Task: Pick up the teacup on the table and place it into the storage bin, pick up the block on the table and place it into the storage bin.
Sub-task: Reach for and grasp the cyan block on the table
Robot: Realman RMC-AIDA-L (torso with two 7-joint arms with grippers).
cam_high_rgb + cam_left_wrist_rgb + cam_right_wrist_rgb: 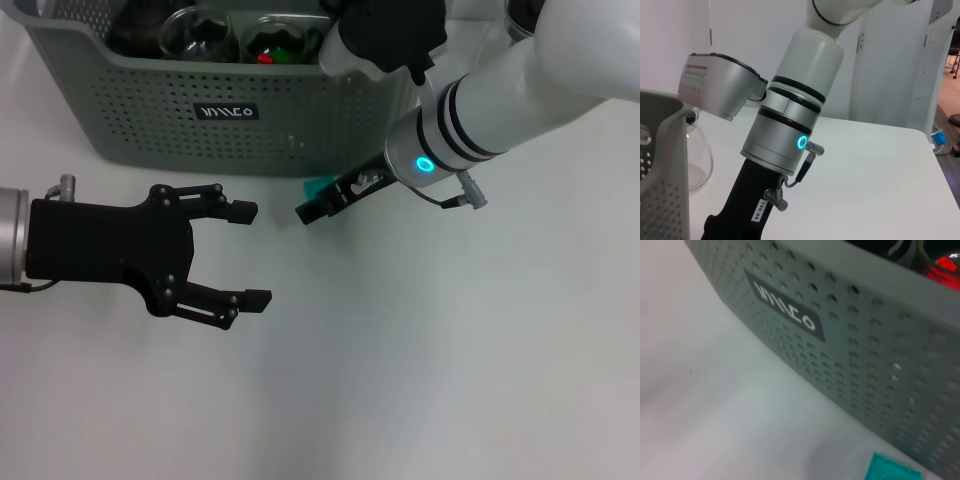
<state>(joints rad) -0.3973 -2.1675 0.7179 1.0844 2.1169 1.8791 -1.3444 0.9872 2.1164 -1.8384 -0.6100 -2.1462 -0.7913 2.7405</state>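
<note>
Teal block (322, 187) lies beside right gripper (318, 207) | grip unclear | left gripper (249, 255) spread

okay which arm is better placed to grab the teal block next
Right. Its tool is already low beside the teal block, close to the storage bin. The left tool hangs open farther off, over bare table.
</note>
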